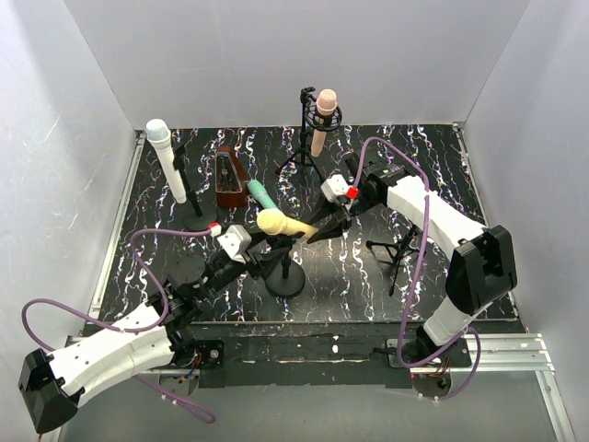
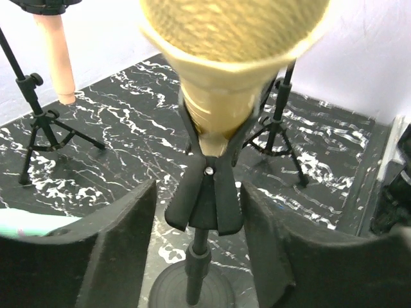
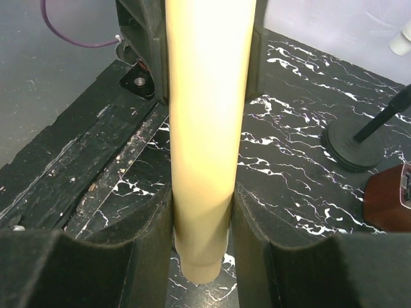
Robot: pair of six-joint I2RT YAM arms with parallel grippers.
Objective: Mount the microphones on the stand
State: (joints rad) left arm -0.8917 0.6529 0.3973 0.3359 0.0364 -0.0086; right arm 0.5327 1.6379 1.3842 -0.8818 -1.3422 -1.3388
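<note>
Marbled table (image 1: 442,184) | right tool (image 1: 319,228) clamps yellow microphone (image 1: 281,223) | left tool (image 1: 267,249) straddles stand clip (image 2: 204,199)

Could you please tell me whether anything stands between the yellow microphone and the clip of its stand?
Nothing visible does: the yellow microphone already lies between the arms of the stand's clip, held by the right pincer, while the left pincer straddles the clip.

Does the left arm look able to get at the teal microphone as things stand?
Probably yes: the teal microphone lies uncovered close to the left tool, which stands open around the stand clip, holding nothing.
</note>
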